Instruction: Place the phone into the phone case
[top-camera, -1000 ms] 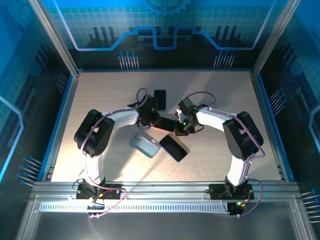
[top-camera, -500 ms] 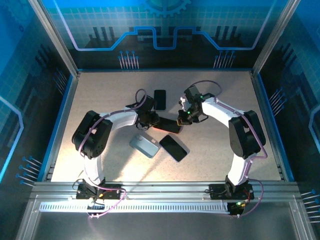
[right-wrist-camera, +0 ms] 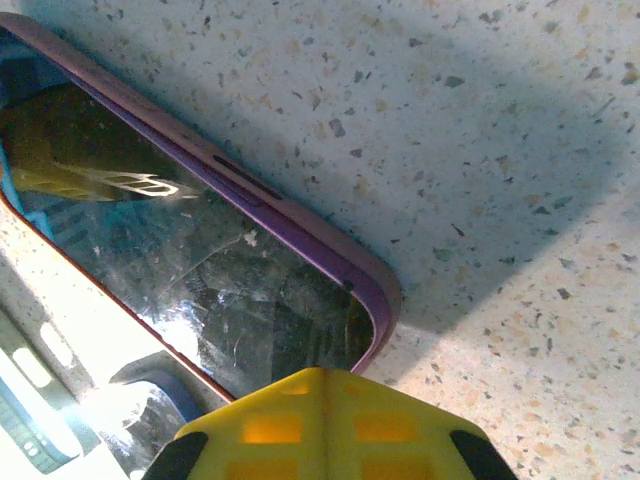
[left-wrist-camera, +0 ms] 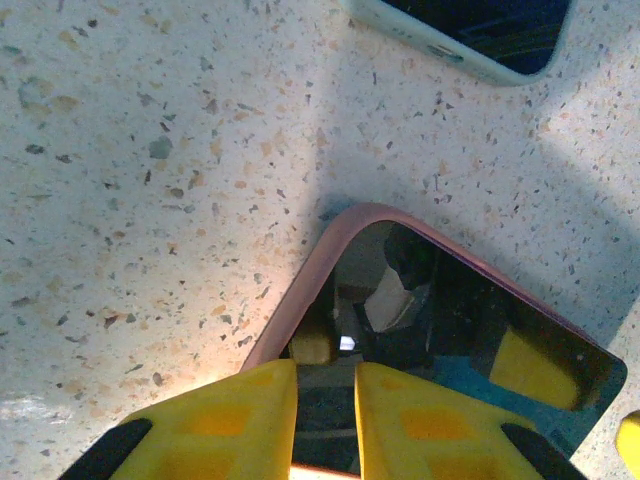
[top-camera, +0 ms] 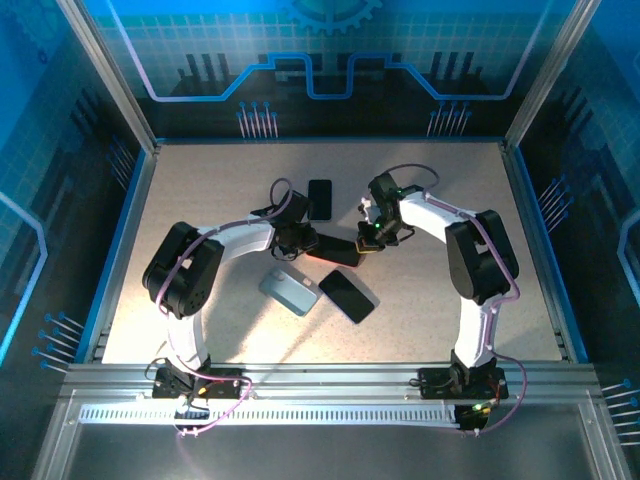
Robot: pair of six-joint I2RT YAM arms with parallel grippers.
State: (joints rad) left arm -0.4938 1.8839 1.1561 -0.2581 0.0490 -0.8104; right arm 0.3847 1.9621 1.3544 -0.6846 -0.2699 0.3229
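Observation:
A dark phone (top-camera: 336,251) lies flat mid-table, its glossy screen (left-wrist-camera: 450,330) sitting inside a maroon-purple phone case whose rim (left-wrist-camera: 300,290) wraps its corner. My left gripper (top-camera: 303,240) is at its left end. Its yellow fingers stand a narrow gap apart over the screen, and the left gripper (left-wrist-camera: 325,375) has nothing between them. My right gripper (top-camera: 366,243) is at the opposite end. In the right wrist view the right gripper (right-wrist-camera: 322,375) is shut, its tip right at the case's purple corner (right-wrist-camera: 380,300) and the smudged screen (right-wrist-camera: 200,260).
A bare black phone (top-camera: 320,198) lies behind the arms, another (top-camera: 347,295) in front. A blue-grey case (top-camera: 290,292) lies beside that one. A pale teal-rimmed dark slab (left-wrist-camera: 480,35) shows at the top of the left wrist view. Speckled table (top-camera: 200,200) stretches left and right.
My right gripper has moved from the phone's near right side toward the back, to its far right corner, and its arm has swung inward. The left gripper has stayed put.

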